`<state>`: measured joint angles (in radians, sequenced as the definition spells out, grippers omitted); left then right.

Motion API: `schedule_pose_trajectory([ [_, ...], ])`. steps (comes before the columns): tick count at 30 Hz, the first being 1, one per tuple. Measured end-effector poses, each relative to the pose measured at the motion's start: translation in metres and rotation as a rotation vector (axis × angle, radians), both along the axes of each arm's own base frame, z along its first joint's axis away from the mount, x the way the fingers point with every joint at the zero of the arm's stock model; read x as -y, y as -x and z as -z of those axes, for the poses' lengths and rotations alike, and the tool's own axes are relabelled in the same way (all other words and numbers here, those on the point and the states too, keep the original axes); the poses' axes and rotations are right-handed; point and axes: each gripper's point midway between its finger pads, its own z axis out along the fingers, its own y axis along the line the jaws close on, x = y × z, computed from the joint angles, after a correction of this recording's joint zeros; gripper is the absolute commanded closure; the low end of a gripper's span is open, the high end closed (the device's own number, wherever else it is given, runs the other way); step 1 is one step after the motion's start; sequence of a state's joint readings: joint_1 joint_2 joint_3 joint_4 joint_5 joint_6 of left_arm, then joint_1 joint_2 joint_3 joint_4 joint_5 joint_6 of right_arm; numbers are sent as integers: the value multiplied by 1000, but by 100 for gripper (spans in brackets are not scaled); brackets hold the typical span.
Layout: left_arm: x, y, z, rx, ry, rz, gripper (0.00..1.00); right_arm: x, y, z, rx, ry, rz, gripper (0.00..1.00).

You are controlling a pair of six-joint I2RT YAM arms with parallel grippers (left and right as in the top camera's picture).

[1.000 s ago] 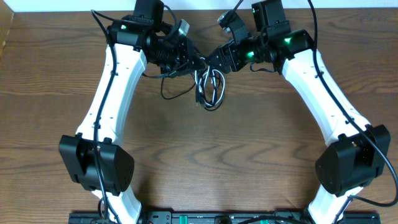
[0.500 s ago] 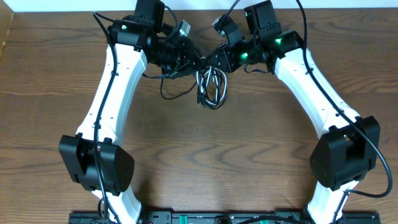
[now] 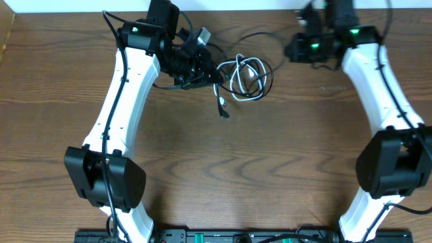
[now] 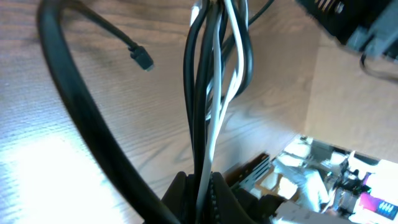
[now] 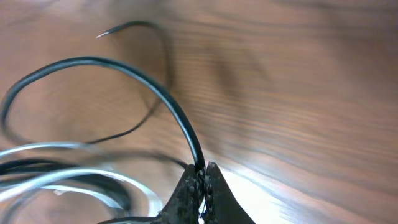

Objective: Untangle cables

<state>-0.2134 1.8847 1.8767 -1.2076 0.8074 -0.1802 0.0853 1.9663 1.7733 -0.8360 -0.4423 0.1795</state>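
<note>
Left gripper: clamped on the cables; right gripper: clamped on one black strand.
Tangle of black and white loops at far middle of table, just right of left gripper.

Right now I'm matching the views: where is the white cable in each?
Overhead: white cable loops top centre, just right of the left gripper.
Left wrist: runs up the middle from that gripper.
Right wrist: blurred pale arcs, lower left.
Shared landmark: the black cables bundled with it.
</note>
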Motion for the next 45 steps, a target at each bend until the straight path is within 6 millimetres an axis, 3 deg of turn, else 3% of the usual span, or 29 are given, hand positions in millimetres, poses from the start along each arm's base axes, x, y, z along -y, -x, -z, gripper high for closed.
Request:
schedule_pose_trajectory([
  [6,0,2,-2,94,-4,97,93,79,7,15,-110,52,200,99],
  [10,-4,0,-19,220,0,141,93,130,18,23,-175,82,320,99],
  [13,-20,-8,-51,375,-2,111,93,170,31,29,-233,113,429,99],
  [16,-52,-14,-88,510,-34,19,93,202,45,34,-282,132,519,99],
  [19,-83,-12,-118,608,-72,-71,93,221,53,35,-300,126,561,99],
  [21,-95,-6,-131,642,-87,-108,93,222,53,33,-287,101,530,99],
  [24,-93,-1,-137,653,-79,-107,92,203,48,27,-244,42,415,92],
  [27,-87,-2,-133,639,-66,-93,93,177,42,21,-199,-8,297,75],
  [30,-84,-3,-131,629,-56,-84,92,136,37,13,-158,-67,155,47],
  [34,-81,-2,-132,628,-37,-75,93,84,31,1,-88,-126,-14,32],
  [35,-80,-1,-133,628,-24,-69,93,61,30,-4,-64,-157,-75,32],
  [40,-73,3,-135,627,1,-49,93,-7,26,-19,15,-213,-230,27],
  [45,-59,7,-137,634,18,-10,92,-75,29,-25,8,-251,-272,23],
])
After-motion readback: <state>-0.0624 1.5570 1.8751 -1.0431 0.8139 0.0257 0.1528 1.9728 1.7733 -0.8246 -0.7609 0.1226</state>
